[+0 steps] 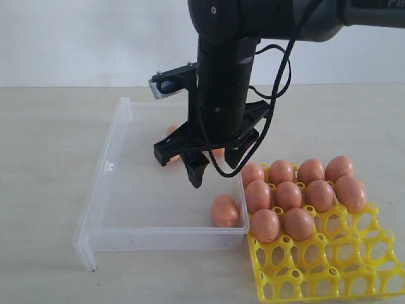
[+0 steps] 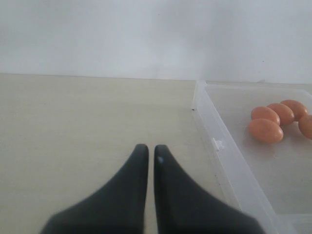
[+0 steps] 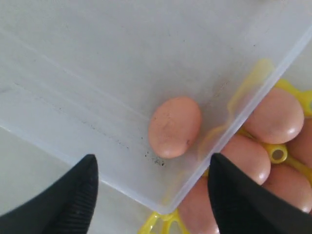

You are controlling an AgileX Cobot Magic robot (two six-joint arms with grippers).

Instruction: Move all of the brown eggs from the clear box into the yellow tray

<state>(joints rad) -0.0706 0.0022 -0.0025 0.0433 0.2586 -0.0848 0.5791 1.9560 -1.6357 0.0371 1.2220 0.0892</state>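
We start with the table (image 1: 50,139), pale, matt and flat. On it the clear box (image 1: 104,183) sits with one near corner just beside the yellow tray (image 1: 329,272), and that corner is where the work is. The right gripper (image 1: 214,175) hangs above the box floor with its fingers wide apart, holding nothing. The left gripper (image 2: 151,147) sits off to the side over bare table, fingers pressed together.

We judge the step in hand to be fetching the lone egg (image 1: 224,210), which lies on the box floor close to the wall nearest the tray. To do it well, we would first shift inward. In the right wrist view one fingertip seems lined up over that wall (little room there). Then we would come straight down astride the egg, close gently, lift clear of the rim and set it in an empty front cup. The back rows already hold tray eggs (image 1: 288,195), and spare eggs (image 2: 265,130) lie further off in the box.

- **Box:** thin, glossy, see-through plastic with low walls, likely to slide if nudged.
- **Tray:** a stiff, bright lattice of round cups and pegs.
- **Fingers:** black and tapered, with ribbed inner faces.
- **Eggs:** smooth, oval and orange-brown with faint specks, probably quick to roll and brittle.
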